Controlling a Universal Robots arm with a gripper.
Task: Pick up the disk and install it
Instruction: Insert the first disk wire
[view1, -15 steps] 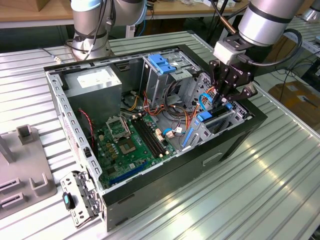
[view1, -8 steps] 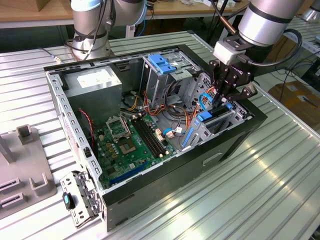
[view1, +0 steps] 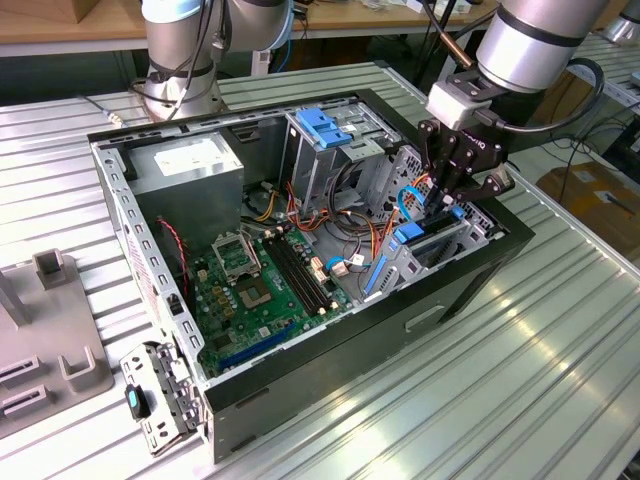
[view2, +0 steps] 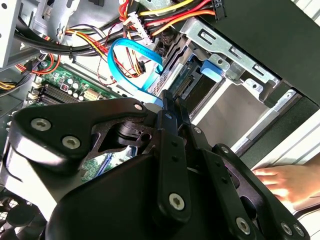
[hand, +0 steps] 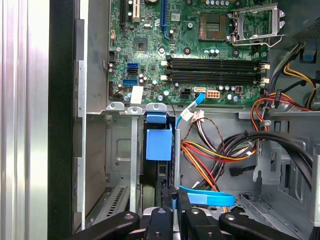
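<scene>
gripper (hand: 174, 194) | jaws nearly together, clamped on the thin edge of the disk (hand: 159, 142) | disk standing inside drive bay (hand: 119, 150)

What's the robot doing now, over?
Hand shut, low at the disk. Disk standing in the drive bay. Blue cable right beside the hand.

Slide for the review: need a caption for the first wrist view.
Gripper at the blue-framed disk standing edge-on in the drive bay, motherboard beyond.
</scene>
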